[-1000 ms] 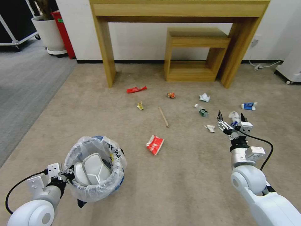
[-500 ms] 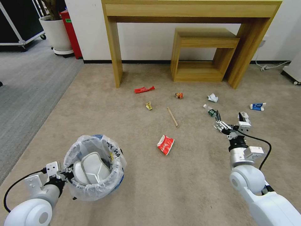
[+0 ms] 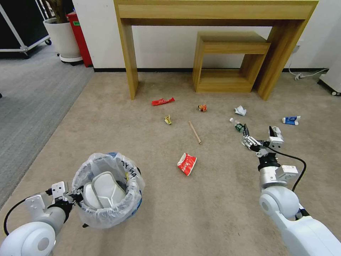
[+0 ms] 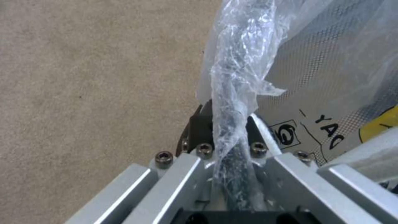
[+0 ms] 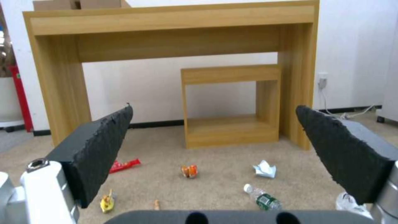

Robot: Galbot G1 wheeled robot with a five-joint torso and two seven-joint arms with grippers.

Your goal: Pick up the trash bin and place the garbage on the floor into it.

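The trash bin, blue with a crinkly plastic bag, hangs at the lower left just above the floor. My left gripper is shut on its bagged rim. My right gripper is open and high over the carpet, and its dark fingers frame the garbage. A red wrapper lies mid-floor. Farther off are a wooden stick, a yellow wrapper, a long red wrapper, an orange wrapper, a bottle, crumpled paper and a blue-white packet.
A tall wooden console table and a small wooden shelf stand against the back wall. Grey carpet, a white plant pot and a red box are at the left. A white moulded piece lies in the bin.
The whole picture has slid to the right, so the camera has turned. Both arms keep their poses; the left still holds the bin and the right stays open.
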